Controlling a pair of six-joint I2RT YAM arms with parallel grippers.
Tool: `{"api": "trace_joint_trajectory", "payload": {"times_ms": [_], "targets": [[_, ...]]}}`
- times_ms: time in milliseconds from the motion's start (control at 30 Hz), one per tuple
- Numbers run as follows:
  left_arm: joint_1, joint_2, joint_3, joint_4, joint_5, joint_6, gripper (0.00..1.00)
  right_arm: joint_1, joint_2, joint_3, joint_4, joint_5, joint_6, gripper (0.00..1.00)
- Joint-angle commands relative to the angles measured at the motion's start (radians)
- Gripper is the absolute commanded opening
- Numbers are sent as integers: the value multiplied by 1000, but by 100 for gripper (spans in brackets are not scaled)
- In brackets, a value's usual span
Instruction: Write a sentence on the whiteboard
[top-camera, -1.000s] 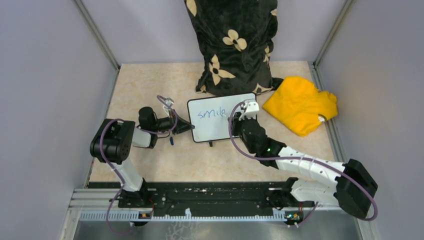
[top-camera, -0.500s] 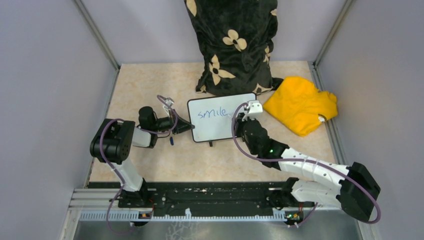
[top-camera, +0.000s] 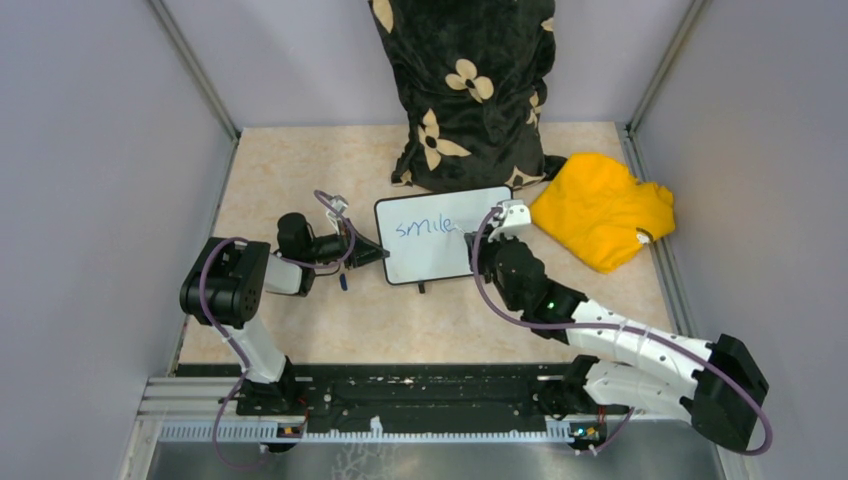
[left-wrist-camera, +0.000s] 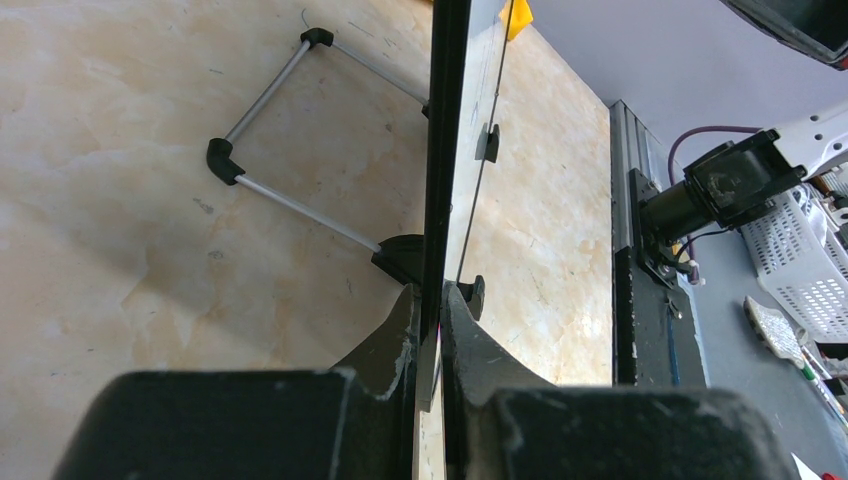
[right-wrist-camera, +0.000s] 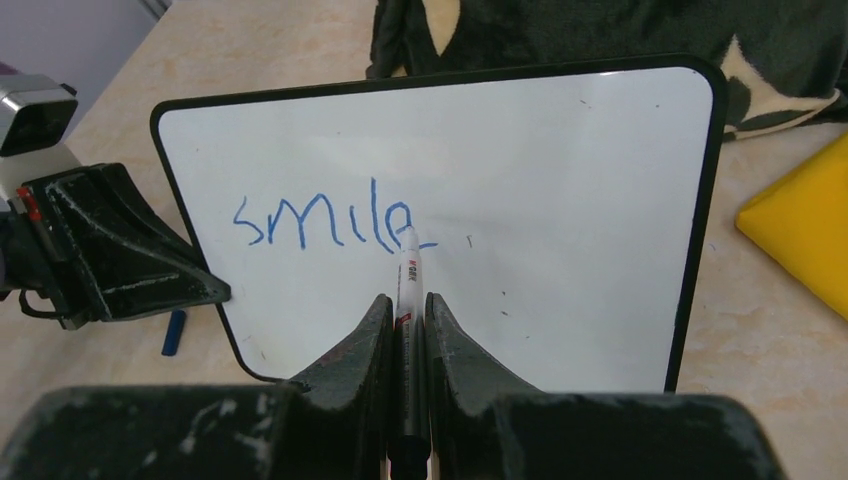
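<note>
The whiteboard (top-camera: 440, 235) stands tilted on its wire stand in the middle of the table; it also fills the right wrist view (right-wrist-camera: 560, 200). The sentence (right-wrist-camera: 335, 222) reads "smile" in blue, with a short stroke after the e; it also shows in the top view (top-camera: 425, 226). My left gripper (top-camera: 378, 252) is shut on the whiteboard's left edge (left-wrist-camera: 440, 150), seen edge-on in the left wrist view. My right gripper (right-wrist-camera: 405, 305) is shut on a white marker (right-wrist-camera: 408, 275), whose tip is lifted just off the board near the last letter.
A black flowered cushion (top-camera: 465, 90) stands behind the board. A yellow cloth (top-camera: 600, 208) lies to its right. A blue marker cap (top-camera: 343, 282) lies near the left gripper. Grey walls enclose the table on three sides.
My right arm has shifted a little to the right with the marker, and a short stroke has appeared after the "e". The left arm and the board have not moved.
</note>
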Motion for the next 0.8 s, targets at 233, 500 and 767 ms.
{"api": "trace_joint_trajectory", "payload": {"times_ms": [233,500,767], "targets": [[-6,17,13,-26,0,16,0,38,107,133,109,-66,-32,0],[-6,16,13,-26,0,18,0,38,168,174,133,-73,-39,0],[-6,17,12,-28,-1,18,0,38,195,176,133,-40,-38,0]]}}
